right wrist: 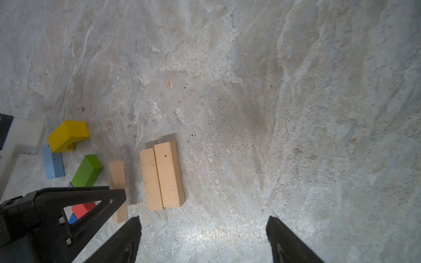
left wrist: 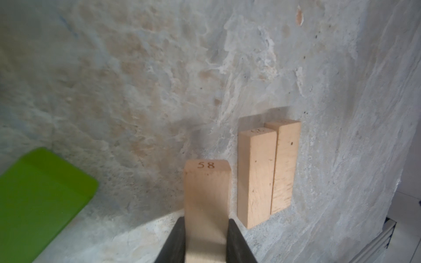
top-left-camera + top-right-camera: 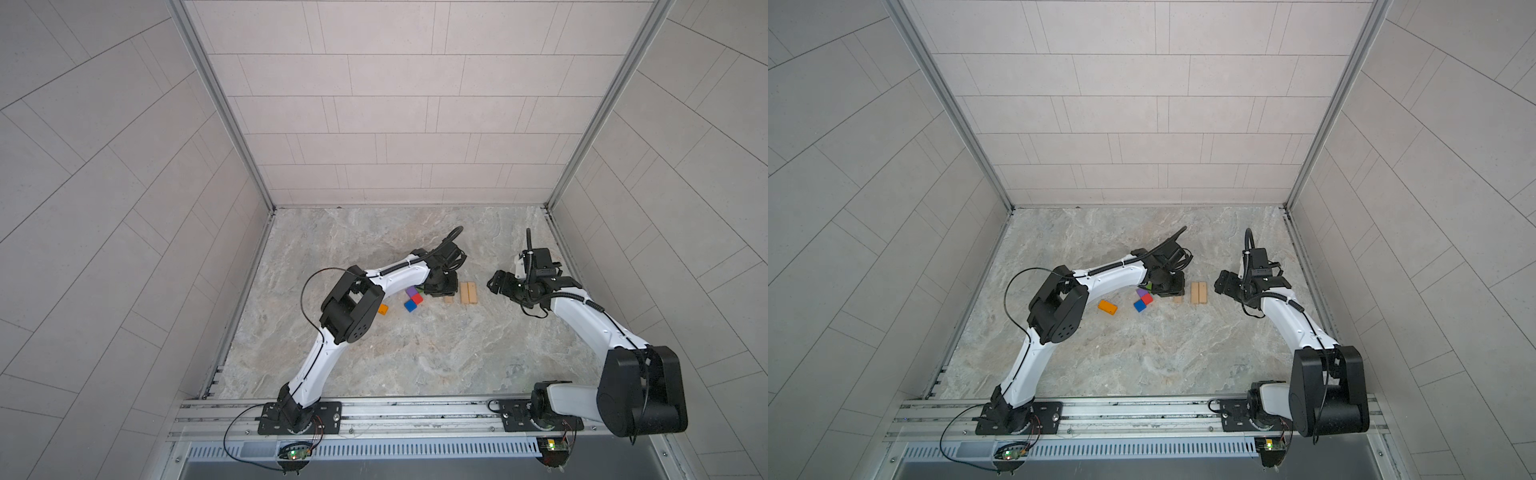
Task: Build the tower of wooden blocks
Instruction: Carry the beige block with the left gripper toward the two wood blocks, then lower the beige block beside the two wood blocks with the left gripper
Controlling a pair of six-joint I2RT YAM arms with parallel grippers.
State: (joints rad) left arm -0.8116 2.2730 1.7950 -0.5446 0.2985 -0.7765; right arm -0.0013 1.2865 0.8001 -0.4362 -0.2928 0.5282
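- I see the wood blocks lying about the middle of the marble tabletop [image 3: 374,357]. Two tan oblongs [image 3: 468,293] lie flat there, long sides touching, ends a little staggered.
- A third tan oblong [image 2: 206,189], stamped 58 on its end, lies parallel just beside that pair, with a gap between them.
- Left of these in both top views, the purple cube [image 3: 411,291], red cube [image 3: 417,298] and blue cube [image 3: 410,306] cluster together. The orange oblong [image 3: 1107,307] lies apart, further left.
- Only my right wrist view gives me the yellow block [image 1: 66,135], the light-blue oblong [image 1: 53,165] and the length of the green oblong [image 1: 87,170]. From above, the left arm mostly covers them.
- The left gripper [image 2: 205,219] pinches the third tan oblong by its long sides, low over the tabletop. I cannot tell whether that block rests on the surface.
- The right gripper [image 1: 204,218] has its jaws spread wide with nothing between them. It hovers near the tan pair, on the far side from the left gripper, touching nothing.
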